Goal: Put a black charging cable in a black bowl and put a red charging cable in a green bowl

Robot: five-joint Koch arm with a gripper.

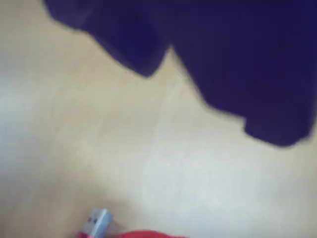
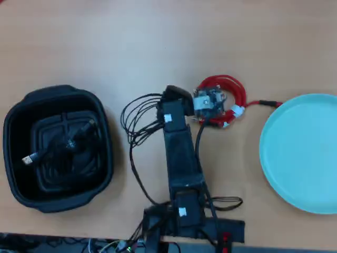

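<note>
End effector [image 2: 210,100]: sits over the red cable [image 2: 237,95] coil, center of the overhead view. The wrist view shows two dark jaws spread apart over bare worktop [image 1: 124,148], nothing between them, with a metal plug and a red edge at the bottom of the frame.

Handling, judged: light, limp, prone to uncoil. Grip across the bundled loops near the white tie.

The green bowl [image 2: 303,153] lies at right, empty. The black cable [image 2: 63,142] lies inside the black bowl [image 2: 16,158], left.

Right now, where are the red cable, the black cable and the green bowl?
red charging cable [image 2: 235,93], overhead view, on the coil's right side.
black charging cable [image 2: 67,141], overhead view, inside the black tub.
green bowl [image 2: 303,153], overhead view, bare floor.
</note>
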